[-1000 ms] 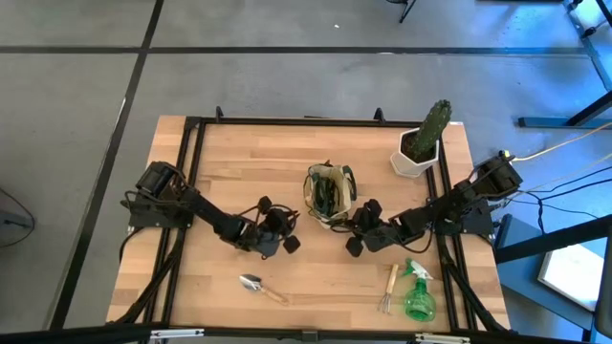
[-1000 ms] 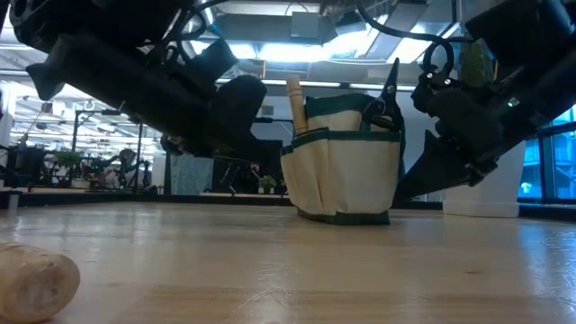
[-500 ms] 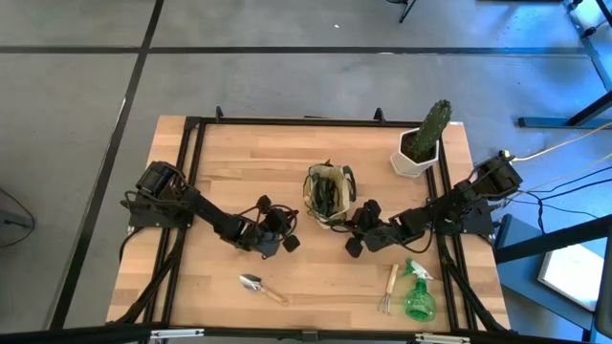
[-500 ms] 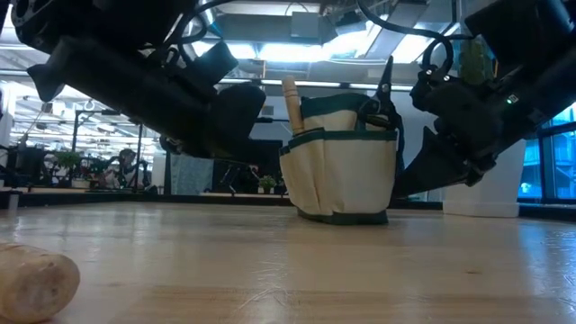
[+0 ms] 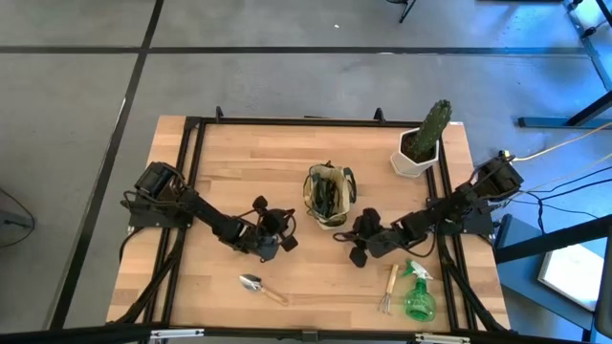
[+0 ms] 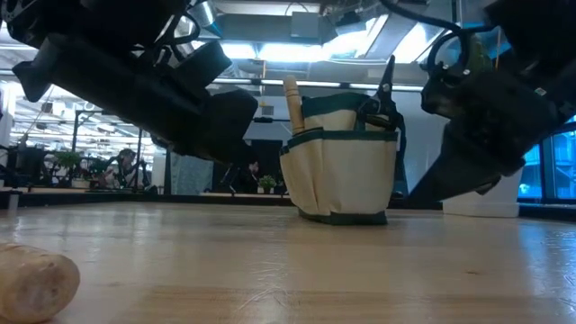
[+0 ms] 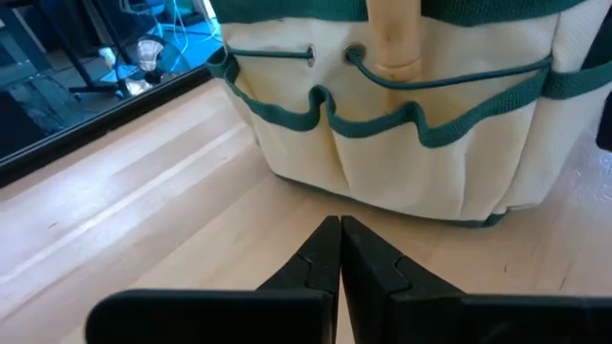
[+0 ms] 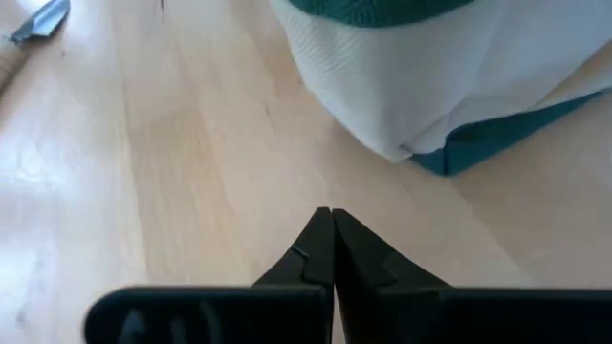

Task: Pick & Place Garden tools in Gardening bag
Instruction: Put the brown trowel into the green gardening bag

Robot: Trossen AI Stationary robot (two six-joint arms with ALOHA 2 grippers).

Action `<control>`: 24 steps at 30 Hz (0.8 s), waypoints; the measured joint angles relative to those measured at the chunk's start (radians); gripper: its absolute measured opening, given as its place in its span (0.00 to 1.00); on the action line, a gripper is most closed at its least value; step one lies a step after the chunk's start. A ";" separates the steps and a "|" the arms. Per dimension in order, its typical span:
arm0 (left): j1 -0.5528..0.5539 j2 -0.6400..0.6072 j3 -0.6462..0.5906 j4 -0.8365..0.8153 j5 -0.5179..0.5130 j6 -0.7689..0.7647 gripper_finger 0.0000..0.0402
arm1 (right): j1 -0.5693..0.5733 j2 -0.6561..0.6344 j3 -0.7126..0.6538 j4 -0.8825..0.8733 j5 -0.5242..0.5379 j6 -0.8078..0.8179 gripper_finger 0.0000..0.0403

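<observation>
Gardening bag sits mid-table w/ pruners and a wooden handle inside. Left gripper & right gripper flank it, fingers pressed together, empty. Trowel, hand fork, spray bottle lie near front edge.

Colours on my table right now

I see a pale wood table with black rails, and the gardening bag in cream fabric with dark green trim and pocket edging. A light wooden handle stands in it. My two arms are black all over. The spray bottle is bright green; the hand fork and trowel pair silver metal with tan wood. The cactus is green in a white pot.
</observation>
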 joint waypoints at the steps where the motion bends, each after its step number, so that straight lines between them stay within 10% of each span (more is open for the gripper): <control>1: 0.000 0.000 0.000 0.000 -0.002 0.000 0.01 | 0.000 -0.001 0.000 0.000 -0.009 0.016 0.00; 7: -0.006 0.000 0.000 0.003 -0.051 -0.002 0.01 | -0.021 -0.001 0.075 -0.097 -0.193 0.099 0.00; 18: -0.013 0.000 0.000 0.008 -0.052 -0.012 0.01 | 0.025 -0.001 0.565 -1.041 -0.366 0.438 0.00; 24: -0.024 0.000 0.000 0.002 -0.058 -0.008 0.00 | 0.076 -0.001 0.685 -1.201 -0.491 0.680 0.01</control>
